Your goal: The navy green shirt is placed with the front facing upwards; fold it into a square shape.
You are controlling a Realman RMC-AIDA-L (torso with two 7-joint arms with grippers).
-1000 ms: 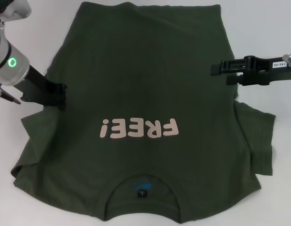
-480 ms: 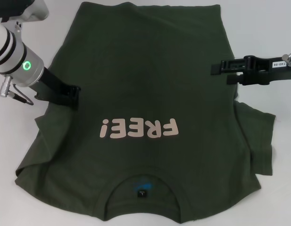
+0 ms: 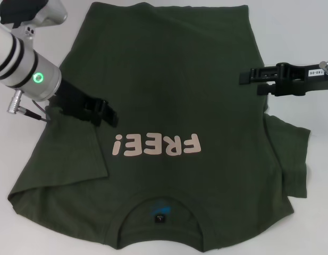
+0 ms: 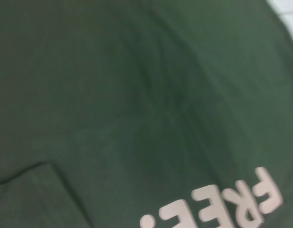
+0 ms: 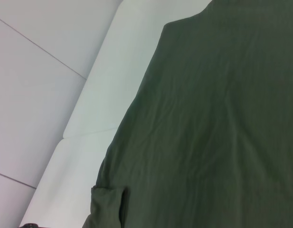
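A white worktop (image 3: 312, 32) carries everything, its bare surface showing at the left and right edges and along the far side. Directly on it lies the navy green shirt (image 3: 169, 85), spread front-up with its pink "FREE!" print (image 3: 156, 144) and its neckline at the near edge. The shirt's left side is folded over onto its body; its right sleeve (image 3: 288, 159) lies flat on the worktop.

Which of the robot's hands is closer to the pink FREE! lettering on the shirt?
The left. The left hand sits over the navy green shirt just beyond the exclamation mark of the FREE! print. The right hand is at the shirt's right edge, farther from the letters.
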